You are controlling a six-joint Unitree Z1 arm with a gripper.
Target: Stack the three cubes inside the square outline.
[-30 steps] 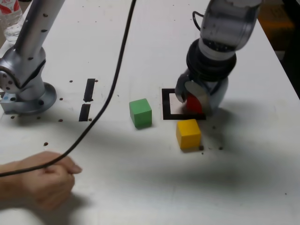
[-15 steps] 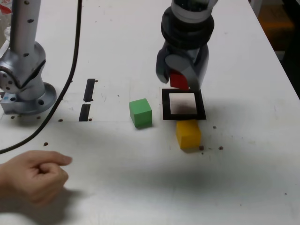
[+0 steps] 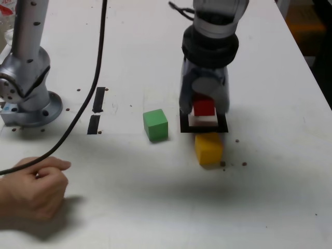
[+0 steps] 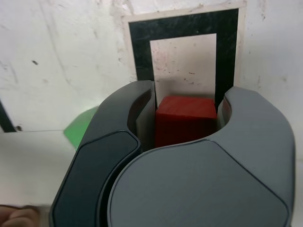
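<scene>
My gripper (image 3: 204,104) is shut on the red cube (image 3: 204,107) and holds it just above the square outline (image 3: 184,126), over its far part. The wrist view shows the red cube (image 4: 184,119) pinched between the two dark fingers (image 4: 125,118), with the square outline (image 4: 140,52) and its white middle straight beneath. On the table, the green cube (image 3: 155,124) rests to the outline's left in the exterior view. The yellow cube (image 3: 208,148) lies just in front of the outline, almost touching its near edge.
The arm's silver base (image 3: 26,98) stands at the exterior view's left. Two short black tape strips (image 3: 96,110) lie between base and green cube. A black cable (image 3: 83,104) runs across the table to a person's hand (image 3: 31,189) at the front left.
The gripper lifted the red cube off the outline's right side, swung back, and now brings it down over the outline. The cable and the hand shifted left.
</scene>
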